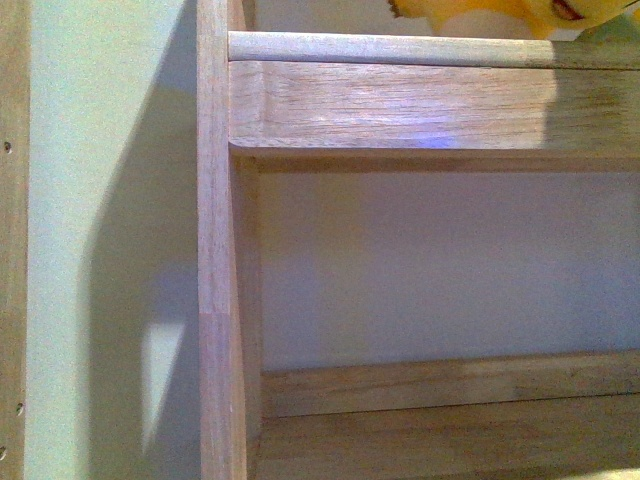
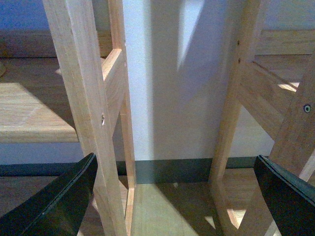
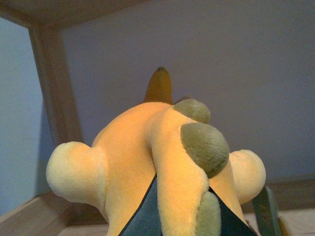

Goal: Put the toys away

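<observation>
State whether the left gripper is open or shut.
Open: the left gripper's two dark fingers stand far apart with nothing between them.

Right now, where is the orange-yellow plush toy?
The plush toy is held in the right gripper inside the wooden shelf; the front view shows its edge at the top right, above the upper shelf rail.

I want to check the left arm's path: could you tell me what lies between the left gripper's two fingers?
In the left wrist view, nothing is held between the left gripper's fingers. Beyond the gap are the wooden shelf posts, wall and floor.
</observation>
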Controlling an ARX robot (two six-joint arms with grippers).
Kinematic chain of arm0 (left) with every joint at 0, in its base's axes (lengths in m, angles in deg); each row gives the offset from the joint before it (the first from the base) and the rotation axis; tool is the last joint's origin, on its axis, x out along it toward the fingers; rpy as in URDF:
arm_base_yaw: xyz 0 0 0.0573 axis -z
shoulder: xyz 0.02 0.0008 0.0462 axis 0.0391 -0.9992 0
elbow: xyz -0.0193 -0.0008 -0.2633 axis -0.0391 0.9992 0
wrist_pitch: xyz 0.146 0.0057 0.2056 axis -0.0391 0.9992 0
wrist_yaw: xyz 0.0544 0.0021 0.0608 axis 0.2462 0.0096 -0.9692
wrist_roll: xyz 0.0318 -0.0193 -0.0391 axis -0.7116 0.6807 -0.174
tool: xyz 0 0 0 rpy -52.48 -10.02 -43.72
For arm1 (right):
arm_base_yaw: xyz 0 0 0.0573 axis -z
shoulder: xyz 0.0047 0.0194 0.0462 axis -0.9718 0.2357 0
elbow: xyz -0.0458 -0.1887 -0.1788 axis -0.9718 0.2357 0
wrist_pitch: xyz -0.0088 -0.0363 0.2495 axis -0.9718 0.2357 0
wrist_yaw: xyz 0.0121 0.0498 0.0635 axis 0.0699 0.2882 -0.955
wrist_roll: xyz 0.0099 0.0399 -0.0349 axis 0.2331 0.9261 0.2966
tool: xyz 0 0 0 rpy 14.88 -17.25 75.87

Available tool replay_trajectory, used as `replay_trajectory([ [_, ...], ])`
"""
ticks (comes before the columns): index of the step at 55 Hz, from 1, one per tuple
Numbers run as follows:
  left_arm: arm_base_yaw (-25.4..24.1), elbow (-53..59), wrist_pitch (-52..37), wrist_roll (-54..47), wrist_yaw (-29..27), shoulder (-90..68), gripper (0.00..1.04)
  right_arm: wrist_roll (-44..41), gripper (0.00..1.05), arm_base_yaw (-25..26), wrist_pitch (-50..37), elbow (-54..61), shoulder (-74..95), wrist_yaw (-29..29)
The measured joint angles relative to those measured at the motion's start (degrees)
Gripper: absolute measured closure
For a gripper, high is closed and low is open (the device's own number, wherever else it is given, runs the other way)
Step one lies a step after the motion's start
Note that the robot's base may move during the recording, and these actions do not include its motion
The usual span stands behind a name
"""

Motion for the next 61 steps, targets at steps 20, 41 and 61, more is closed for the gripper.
replay_trajectory([
  [20,0.00,0.00,0.00,0.00,0.00,0.02,0.06,1.49,0.98,-9.18,0.31,-4.35,7.15,4.66],
  [41,0.00,0.00,0.00,0.00,-0.02,0.02,0.06,2.38,0.98,-15.10,-0.15,-5.68,9.49,8.68],
  [61,0.00,0.00,0.00,0.00,-0.02,0.02,0.06,2.14,0.66,-14.32,-0.07,-3.98,9.40,11.43],
])
